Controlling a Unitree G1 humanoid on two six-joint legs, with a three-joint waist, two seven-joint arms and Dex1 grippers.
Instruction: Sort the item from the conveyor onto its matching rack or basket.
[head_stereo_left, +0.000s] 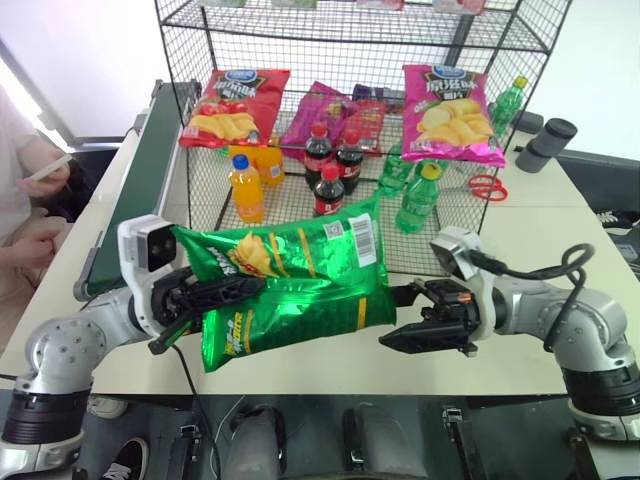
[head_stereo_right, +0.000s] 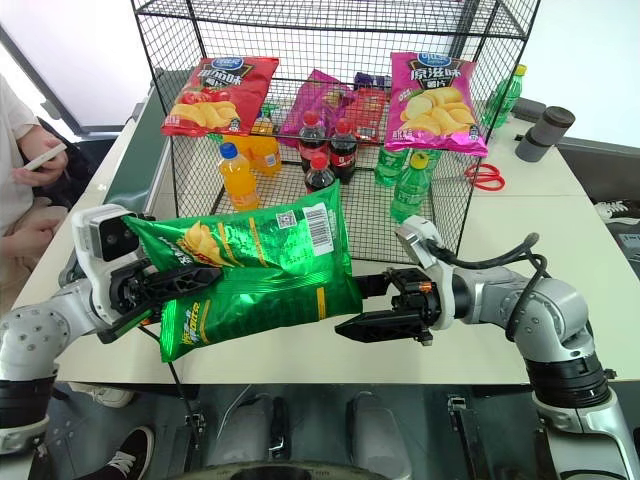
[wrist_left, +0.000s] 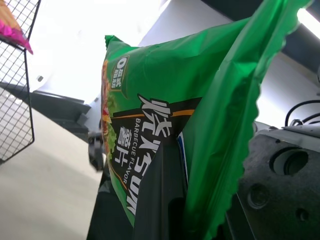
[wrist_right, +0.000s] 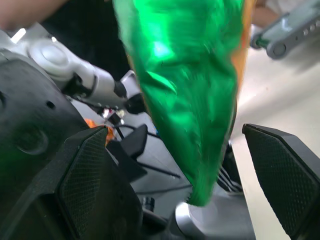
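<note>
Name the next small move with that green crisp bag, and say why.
Probably bring the right gripper in and close it on the free end of the green crisp bag. The left gripper is shut on the bag's other end, and the bag hangs in the air in front of the black wire rack. The right fingers stand open on either side of the bag without pinching it.

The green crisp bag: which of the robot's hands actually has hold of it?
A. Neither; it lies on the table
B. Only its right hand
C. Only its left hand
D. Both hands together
C: the left hand is shut on the green crisp bag, holding it up in front of the wire rack, while the right hand stands open beside the bag's edge without gripping it.
</note>
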